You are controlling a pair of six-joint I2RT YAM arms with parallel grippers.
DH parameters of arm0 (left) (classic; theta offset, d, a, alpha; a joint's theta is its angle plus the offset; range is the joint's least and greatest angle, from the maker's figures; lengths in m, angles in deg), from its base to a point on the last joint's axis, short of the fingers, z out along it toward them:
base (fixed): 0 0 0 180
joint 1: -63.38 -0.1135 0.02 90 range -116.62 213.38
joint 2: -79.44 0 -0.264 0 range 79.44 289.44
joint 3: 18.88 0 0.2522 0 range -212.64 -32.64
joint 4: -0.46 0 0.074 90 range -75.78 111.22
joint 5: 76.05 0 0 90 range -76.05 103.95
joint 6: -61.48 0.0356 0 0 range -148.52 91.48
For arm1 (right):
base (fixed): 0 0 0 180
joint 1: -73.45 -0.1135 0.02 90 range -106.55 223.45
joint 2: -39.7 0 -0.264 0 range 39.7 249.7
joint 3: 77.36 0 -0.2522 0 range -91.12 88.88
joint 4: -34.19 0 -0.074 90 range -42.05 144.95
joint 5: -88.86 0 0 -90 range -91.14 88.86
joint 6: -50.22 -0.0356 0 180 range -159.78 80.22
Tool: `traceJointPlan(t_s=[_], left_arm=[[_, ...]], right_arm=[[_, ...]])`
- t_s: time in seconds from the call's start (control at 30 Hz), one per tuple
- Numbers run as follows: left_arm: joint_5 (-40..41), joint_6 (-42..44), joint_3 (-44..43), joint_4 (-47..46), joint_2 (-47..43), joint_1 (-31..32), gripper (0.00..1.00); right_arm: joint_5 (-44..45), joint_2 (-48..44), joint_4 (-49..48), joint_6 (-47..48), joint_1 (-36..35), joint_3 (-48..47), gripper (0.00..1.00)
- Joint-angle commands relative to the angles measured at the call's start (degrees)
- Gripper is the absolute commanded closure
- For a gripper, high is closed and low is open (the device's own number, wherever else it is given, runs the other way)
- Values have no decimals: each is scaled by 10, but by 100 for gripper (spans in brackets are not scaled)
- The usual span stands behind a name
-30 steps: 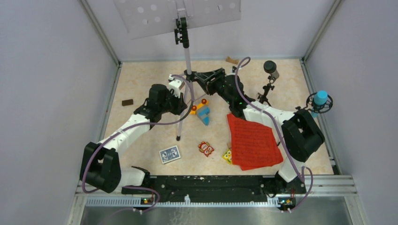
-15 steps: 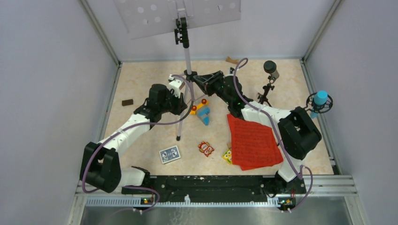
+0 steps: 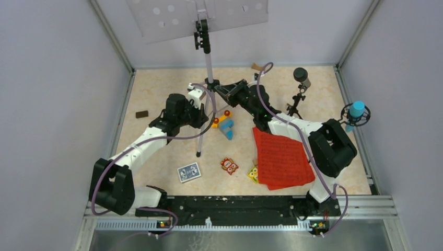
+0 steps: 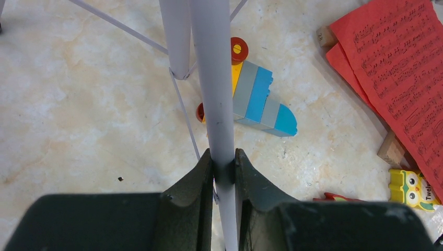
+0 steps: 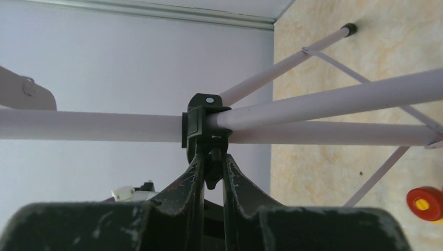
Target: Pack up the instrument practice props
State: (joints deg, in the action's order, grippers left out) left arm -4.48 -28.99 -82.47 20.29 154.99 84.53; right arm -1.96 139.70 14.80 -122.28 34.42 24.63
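The stand [image 3: 208,63] is upright at the far middle of the table [image 3: 156,89]. Its grey punched desk [image 3: 198,15] sits high against the back wall and its silver legs are spread on the table. Both arms are on it. In the left wrist view, the left gripper [image 4: 223,163] is clenched low down on 1 leg [image 4: 215,78]. The right gripper [image 5: 212,158] is at the black collar [image 5: 201,123] where the legs meet the pole, and its fingers pinch the small knob [image 5: 211,175] under that collar.

The step in hand looks like folding the stand, with the left arm steadying it while the right works the knob. Next, the knob likely needs a turn to loosen the collar, so the collar can slide along the pole and the legs can draw in. The left grip should hold firm, or the stand may tip toward the blocks [image 3: 225,127].

The rest is not yet packed. The red sheets [image 3: 282,157] lie flat near the right arm. The dark mic [image 3: 300,75] and the blue mic [image 3: 357,109] stand on 2 small tripods at the right.
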Motion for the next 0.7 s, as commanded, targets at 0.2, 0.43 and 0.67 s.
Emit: traceJointPlan(t_s=[0.2,0.43,0.67], left_arm=[[-44,23,-11,15,18,9,100],[-48,24,-10,15,18,9,100],[-54,29,-8,15,17,9,100]], right_arm=[[6,-14,-91,408,-42,-26,100],[30,-25,-142,703,-98,-4,100],[-39,-49,-139,886,-115,11,100]])
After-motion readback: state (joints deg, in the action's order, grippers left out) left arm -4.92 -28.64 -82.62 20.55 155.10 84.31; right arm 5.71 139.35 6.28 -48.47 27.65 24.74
